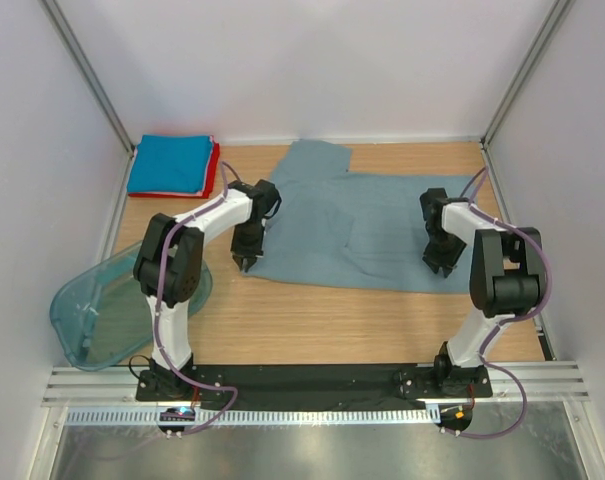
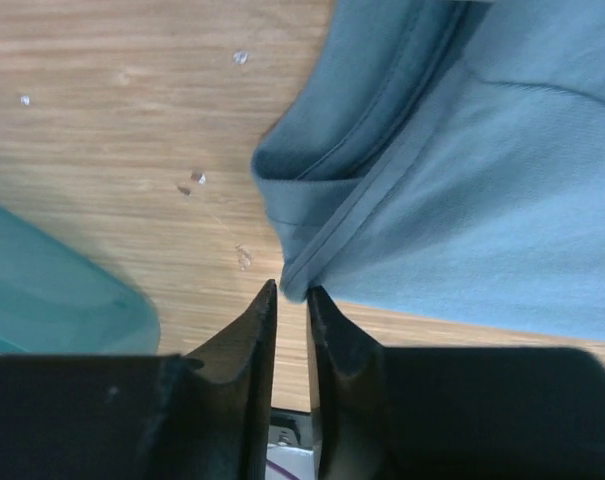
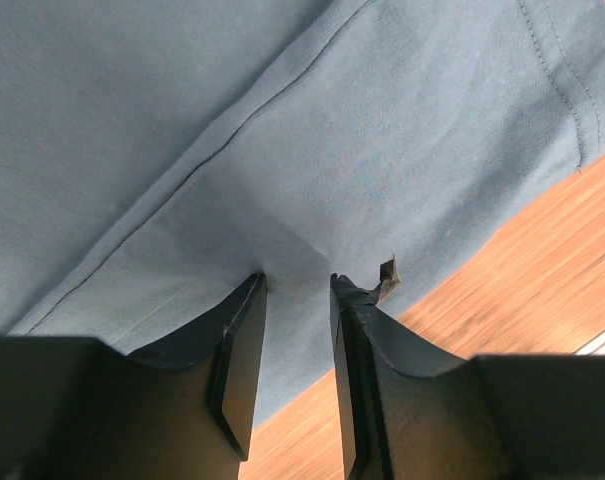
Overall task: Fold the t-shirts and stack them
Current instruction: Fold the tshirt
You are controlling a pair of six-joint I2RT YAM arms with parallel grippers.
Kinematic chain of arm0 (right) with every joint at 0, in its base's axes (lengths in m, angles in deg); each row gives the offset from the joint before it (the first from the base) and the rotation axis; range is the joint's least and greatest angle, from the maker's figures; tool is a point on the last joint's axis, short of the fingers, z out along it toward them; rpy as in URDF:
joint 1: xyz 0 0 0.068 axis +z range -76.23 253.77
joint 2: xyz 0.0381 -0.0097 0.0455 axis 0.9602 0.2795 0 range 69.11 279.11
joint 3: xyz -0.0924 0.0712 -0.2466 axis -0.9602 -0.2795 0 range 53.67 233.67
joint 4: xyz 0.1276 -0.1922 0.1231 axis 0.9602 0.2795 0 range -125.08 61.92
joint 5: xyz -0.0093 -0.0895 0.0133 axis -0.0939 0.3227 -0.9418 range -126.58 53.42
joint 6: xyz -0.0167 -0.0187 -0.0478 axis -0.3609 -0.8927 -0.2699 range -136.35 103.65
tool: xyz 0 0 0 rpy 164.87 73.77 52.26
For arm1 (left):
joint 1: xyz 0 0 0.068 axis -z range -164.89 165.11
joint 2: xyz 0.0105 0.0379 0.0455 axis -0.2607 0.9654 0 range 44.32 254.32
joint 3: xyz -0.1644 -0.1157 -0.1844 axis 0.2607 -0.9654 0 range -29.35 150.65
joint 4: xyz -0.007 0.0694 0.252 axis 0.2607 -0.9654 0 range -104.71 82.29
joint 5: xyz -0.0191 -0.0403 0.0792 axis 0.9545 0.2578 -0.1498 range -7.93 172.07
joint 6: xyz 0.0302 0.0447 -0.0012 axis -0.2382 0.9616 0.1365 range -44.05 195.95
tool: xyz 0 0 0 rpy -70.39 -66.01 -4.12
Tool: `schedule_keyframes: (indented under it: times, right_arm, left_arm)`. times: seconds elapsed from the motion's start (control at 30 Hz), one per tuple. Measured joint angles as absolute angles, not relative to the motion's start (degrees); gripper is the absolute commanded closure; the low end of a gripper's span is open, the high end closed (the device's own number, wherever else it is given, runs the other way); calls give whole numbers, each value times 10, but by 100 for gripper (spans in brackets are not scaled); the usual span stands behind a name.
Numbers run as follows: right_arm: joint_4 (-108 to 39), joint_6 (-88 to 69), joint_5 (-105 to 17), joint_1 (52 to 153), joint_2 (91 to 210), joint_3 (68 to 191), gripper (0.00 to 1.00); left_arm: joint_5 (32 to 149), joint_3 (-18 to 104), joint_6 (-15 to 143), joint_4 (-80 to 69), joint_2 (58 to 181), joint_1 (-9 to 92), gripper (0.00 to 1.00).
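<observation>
1. Showing two tees done: bright blue t-shirt (image 1: 171, 163) folded atop red t-shirt (image 1: 214, 170), far-left corner
2. Lying spread mid-table, unfolded: grey-blue t-shirt (image 1: 367, 225)
3. Pinching its near-left hem corner: left gripper (image 2: 291, 298)
4. Part open and empty over its right part: right gripper (image 3: 298, 283)
5. Remaining: folding, stacking

A big grey-blue t-shirt (image 1: 367, 225) lies spread out flat in the middle of the frame, one sleeve sticking up toward the back. In the upper left, a bright blue t-shirt (image 1: 172, 163) sits folded square on a red t-shirt (image 1: 215, 166).
</observation>
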State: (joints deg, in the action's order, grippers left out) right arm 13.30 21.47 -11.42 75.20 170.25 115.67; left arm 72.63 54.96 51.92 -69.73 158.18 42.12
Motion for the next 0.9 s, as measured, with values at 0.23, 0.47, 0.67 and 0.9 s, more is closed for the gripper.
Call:
schedule_keyframes:
  times: [0.23,0.47,0.67,0.9]
  right_arm:
    - [126,215,-113,751,1691,1146,60]
    - [132,215,-112,748,1687,1151,60]
    - [121,215,-115,747,1683,1152,61]
    - [79,211,-138,693,1680,1152,62]
  left_arm:
    - [720,563,501,-747,1582,421,66]
    - [723,670,491,-777,1581,421,64]
    - [840,679,487,-718,1577,421,64]
    - [875,643,466,-663,1611,421,63]
